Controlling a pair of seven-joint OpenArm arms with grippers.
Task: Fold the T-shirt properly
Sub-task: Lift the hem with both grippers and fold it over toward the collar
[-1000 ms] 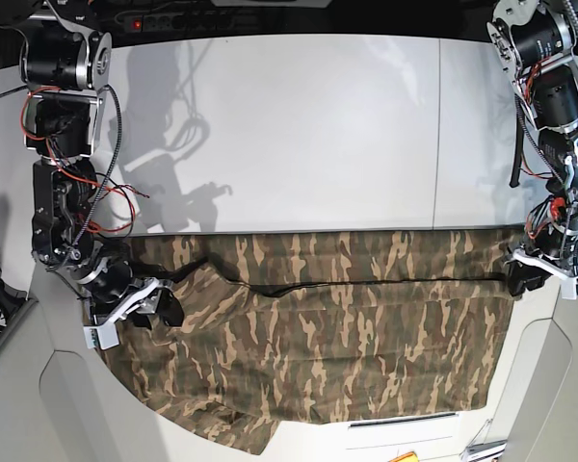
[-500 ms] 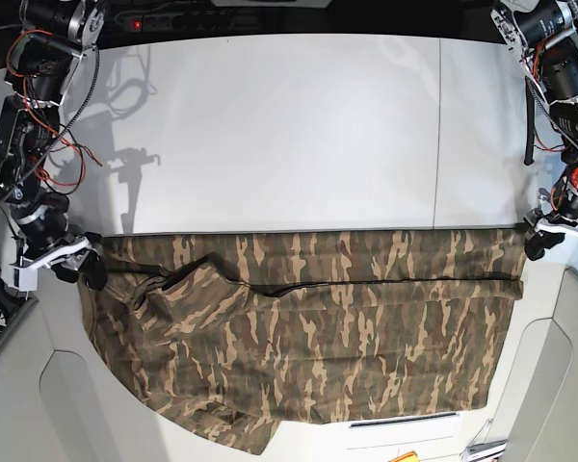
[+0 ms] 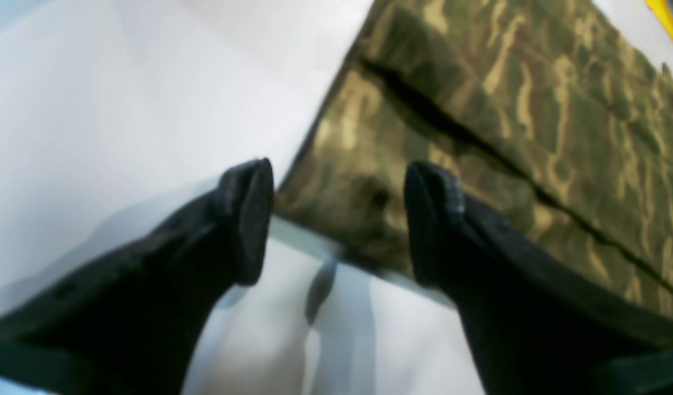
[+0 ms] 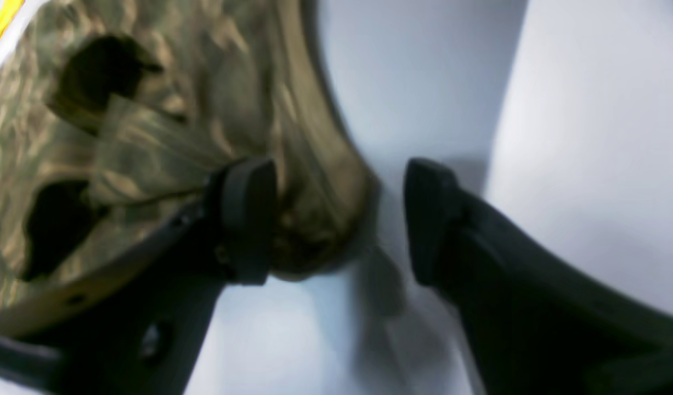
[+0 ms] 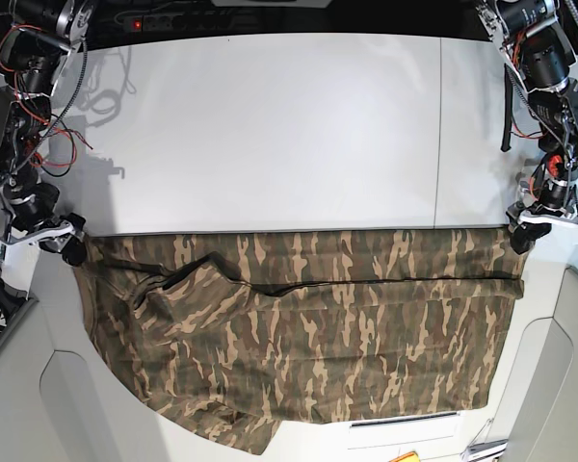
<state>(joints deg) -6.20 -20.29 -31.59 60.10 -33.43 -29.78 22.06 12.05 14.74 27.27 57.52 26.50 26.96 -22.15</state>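
Both grippers, left (image 5: 522, 239) and right (image 5: 65, 243), gape empty at the far corners of the soft, limp camouflage cloth T-shirt (image 5: 308, 327).

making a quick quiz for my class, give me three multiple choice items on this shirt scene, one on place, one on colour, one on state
1. Where does the T-shirt lie on the table?
A. far half
B. near half, across its width
C. far right corner only

2. What pattern is the T-shirt?
A. brown, tan and olive camouflage
B. blue stripes
C. plain white

3. How are the left hand and right hand?
A. both open
B. both shut on cloth
C. only the left open

Answers: 1 B, the far half is bare white. 2 A, the mottled print shows. 3 A, both wrist views show fingers apart, nothing pinched.
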